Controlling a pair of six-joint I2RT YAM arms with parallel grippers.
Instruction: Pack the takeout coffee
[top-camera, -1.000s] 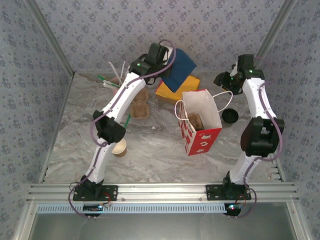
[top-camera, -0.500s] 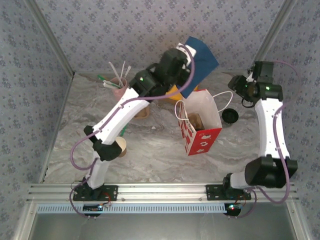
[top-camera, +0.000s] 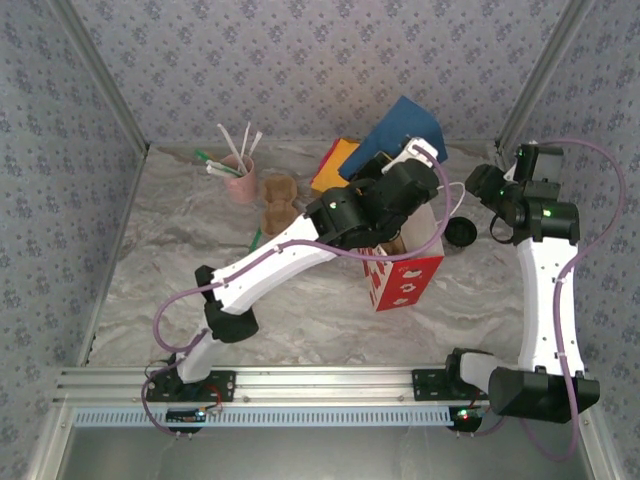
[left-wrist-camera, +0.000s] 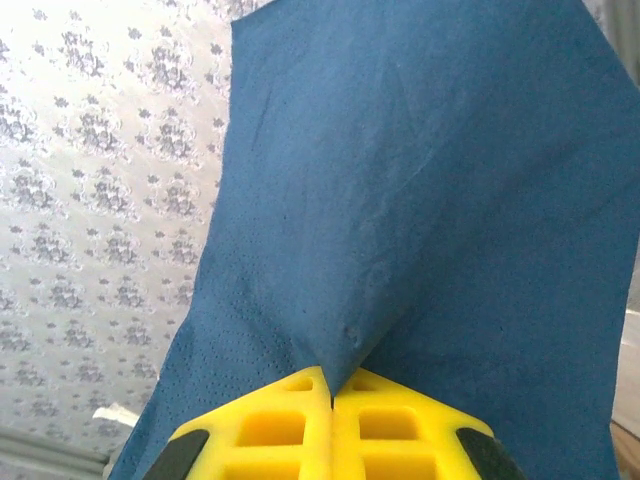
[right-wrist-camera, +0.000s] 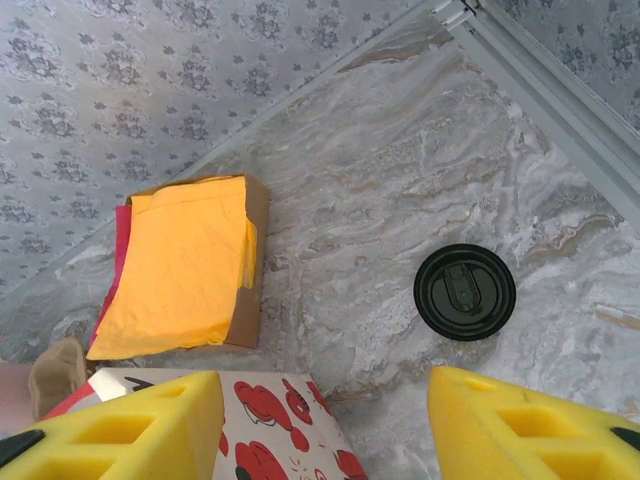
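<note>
the coffee (right-wrist-camera: 465, 292) stands on the table (right-wrist-camera: 400, 170) just right of the bag (top-camera: 405, 280), apart from it and near your right claw (right-wrist-camera: 325, 395). from above you see only its black lid (top-camera: 460, 232); the paper wall under the lid is hidden. i judge it is light if empty, and heavier with liquid moving inside if full; you cannot tell which. the paper wall should be soft and will dent under a hard squeeze. the lid is smooth plastic and may pop off, so do not lift by the lid alone. better to come from the side, close gently on the cup body below the lid, and keep it upright.

the right claw is partly open and holds nothing. the left claw (left-wrist-camera: 330, 385) is closed on a blue napkin (left-wrist-camera: 430, 200) and hangs over the mouth of the bag, so this arm partly covers the opening.

the table looks smooth, with a marble pattern, so the cup may slide if you push it. there is bare table on each side of the coffee. the metal frame (right-wrist-camera: 530, 80) and the wall are behind it, and the box with yellow sheets (right-wrist-camera: 190, 265) is well apart. the bag is thin paper and may tip if you bump it.
</note>
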